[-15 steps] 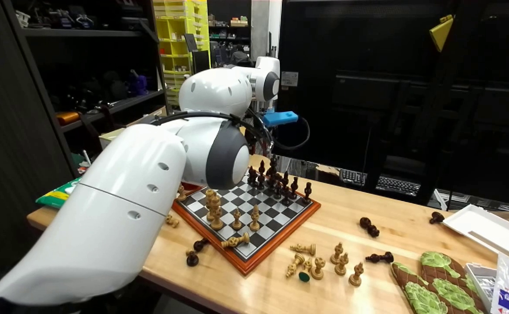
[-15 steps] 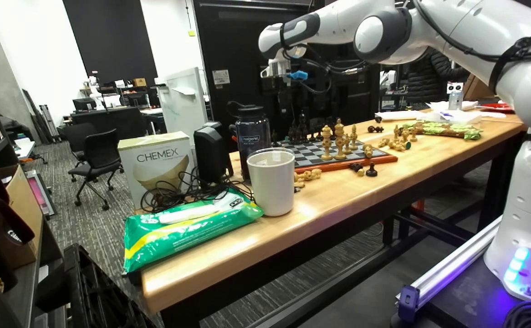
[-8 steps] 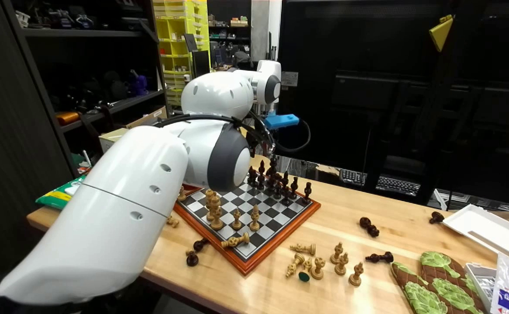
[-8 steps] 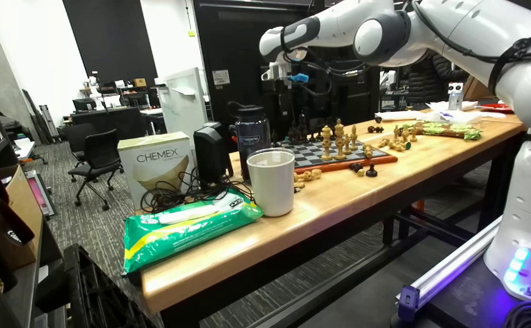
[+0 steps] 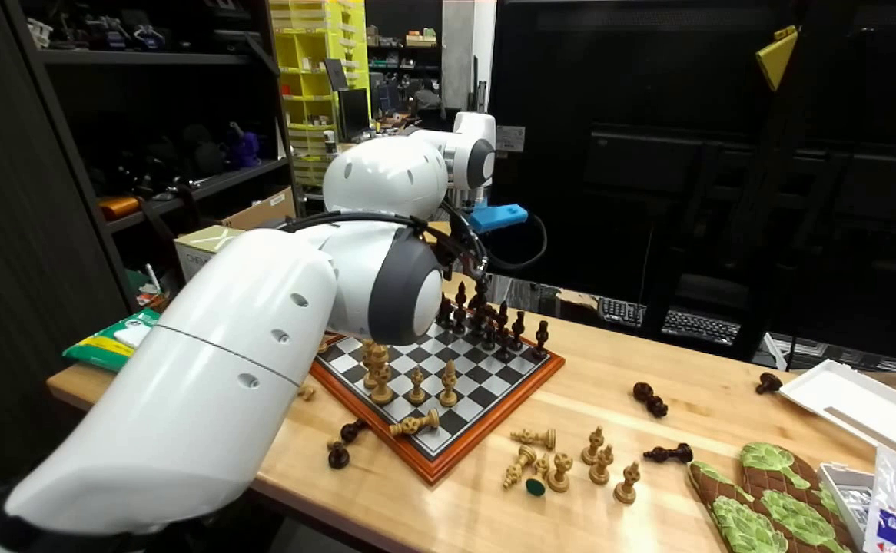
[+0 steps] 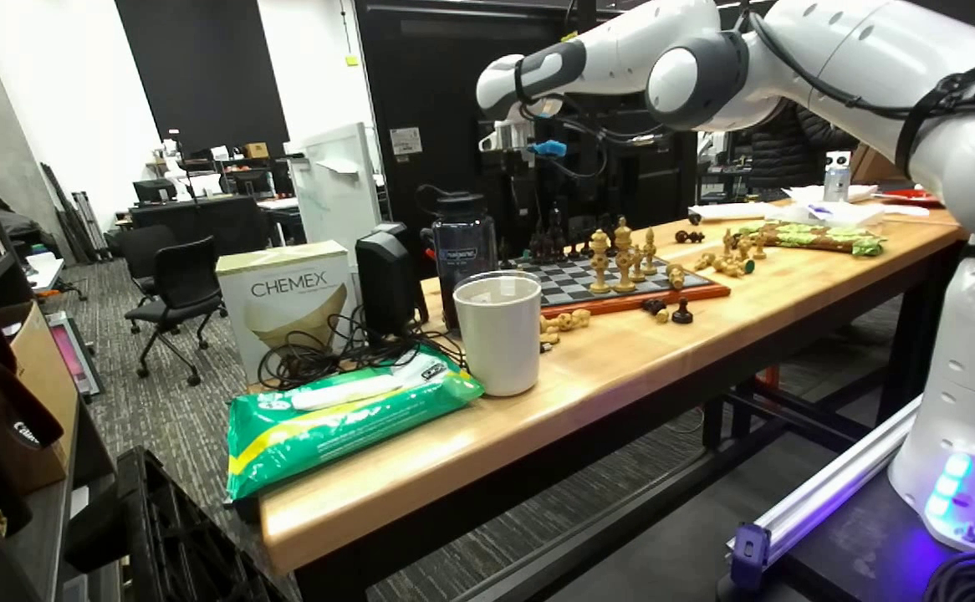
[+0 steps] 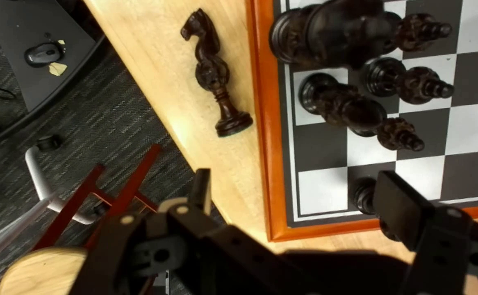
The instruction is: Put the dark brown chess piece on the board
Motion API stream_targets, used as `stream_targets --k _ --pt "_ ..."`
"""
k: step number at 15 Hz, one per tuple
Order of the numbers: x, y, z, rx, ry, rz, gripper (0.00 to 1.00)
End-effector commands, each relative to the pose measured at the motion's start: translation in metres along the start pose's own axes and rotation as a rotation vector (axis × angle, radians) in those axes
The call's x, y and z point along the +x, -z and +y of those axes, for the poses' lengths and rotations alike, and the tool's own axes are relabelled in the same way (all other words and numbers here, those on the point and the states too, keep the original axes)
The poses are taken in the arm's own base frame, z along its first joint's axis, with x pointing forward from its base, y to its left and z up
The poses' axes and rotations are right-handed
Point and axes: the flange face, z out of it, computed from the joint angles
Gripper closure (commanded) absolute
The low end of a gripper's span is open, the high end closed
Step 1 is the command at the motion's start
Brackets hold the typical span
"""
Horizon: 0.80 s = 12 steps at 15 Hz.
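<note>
A dark brown knight [image 7: 214, 73] lies on its side on the wooden table, between the board's frame and the table edge in the wrist view. I cannot make it out in the exterior views. The board [image 7: 268, 135] is beside it; it also shows in both exterior views [image 5: 498, 422] [image 6: 663, 301]. My gripper [image 7: 302, 198] is open and empty above the board's corner, with the knight ahead of it. Its right finger [image 7: 401, 211] partly hides a dark piece [image 7: 364, 196] on the board. The fingers are hard to make out in the exterior views.
Several dark pieces [image 7: 341, 98] stand on the board near the knight. Light pieces [image 5: 448, 384] stand at the board's other side; more light pieces [image 5: 559, 472] and dark pieces [image 5: 650, 399] are on the table. A bottle [image 6: 462, 251] and white mug [image 6: 500, 334] stand beside the board.
The arm has come down a little over the last second, lowering the gripper toward the table. The chess pieces and board have not moved.
</note>
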Motion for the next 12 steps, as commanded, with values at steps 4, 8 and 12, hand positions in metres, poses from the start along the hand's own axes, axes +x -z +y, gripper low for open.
stream_targets --k 4,8,12 --pt "-0.015 -0.001 0.018 -0.073 0.028 -0.034 0.00" --pt "-0.020 -0.011 0.023 -0.061 0.021 -0.030 0.00" --pt "-0.018 -0.019 0.024 -0.059 0.006 -0.026 0.00"
